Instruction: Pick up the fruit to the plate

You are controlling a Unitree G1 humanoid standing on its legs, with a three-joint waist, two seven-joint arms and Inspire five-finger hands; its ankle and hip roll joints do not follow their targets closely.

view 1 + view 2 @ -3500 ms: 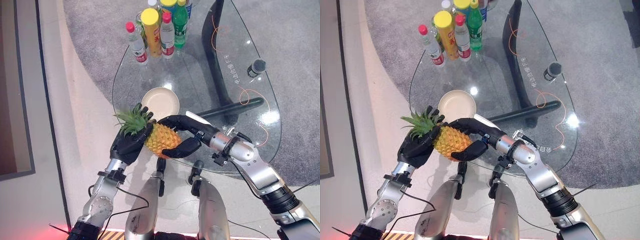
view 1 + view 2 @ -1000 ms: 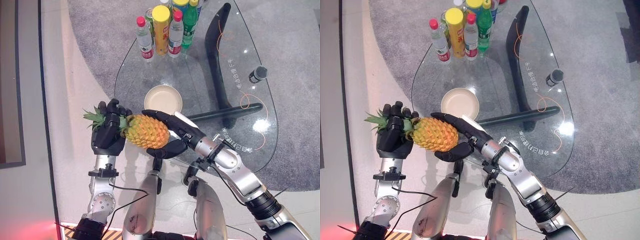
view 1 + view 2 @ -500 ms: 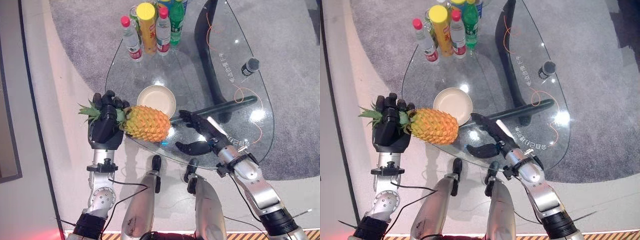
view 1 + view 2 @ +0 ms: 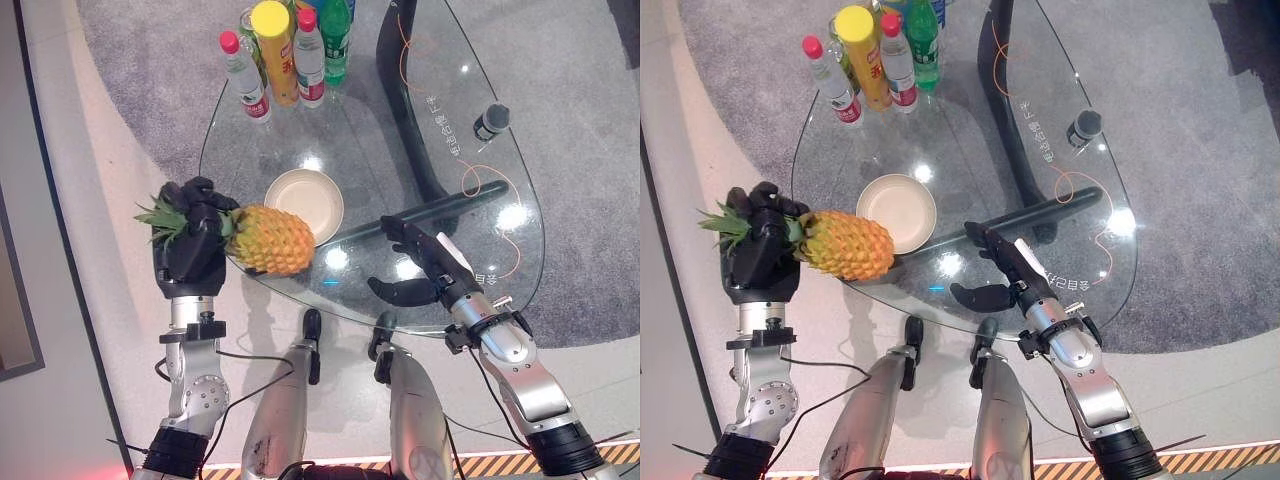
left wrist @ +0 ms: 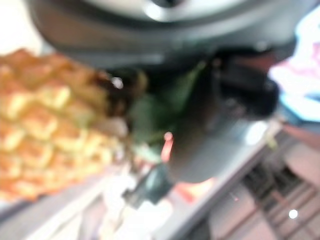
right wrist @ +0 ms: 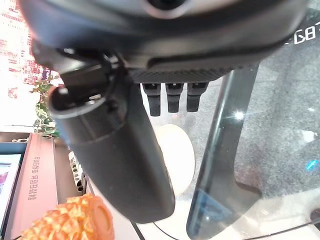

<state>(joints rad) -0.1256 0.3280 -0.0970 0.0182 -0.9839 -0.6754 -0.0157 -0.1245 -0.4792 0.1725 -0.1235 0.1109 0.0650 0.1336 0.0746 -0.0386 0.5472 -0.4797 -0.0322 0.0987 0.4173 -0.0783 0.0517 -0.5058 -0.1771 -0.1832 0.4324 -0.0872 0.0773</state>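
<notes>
Fruit: a pineapple (image 4: 268, 238), held sideways, leafy top toward the robot's left, its body over the left near edge of the glass surface (image 4: 380, 150).
Left robot hand (image 4: 188, 255): fingers curled round the pineapple's green leaves, gripping it by the crown. It sits beyond the surface's left edge.
Right robot hand (image 4: 432, 268): released, fingers straight and thumb spread, holding nothing. It hovers over the near edge of the surface, well apart from the pineapple.
Plate (image 4: 303, 197): round, cream, empty, on the surface between the two hands and a little farther away.
Fruit and plate: the pineapple's rounded end is held in the air, well above the plate's height, not on the plate. They do not touch.
Bottles (image 4: 285, 55): a cluster standing upright at the far end of the surface.
Small dark jar (image 4: 489, 122): upright on the right side, well apart from the plate.
</notes>
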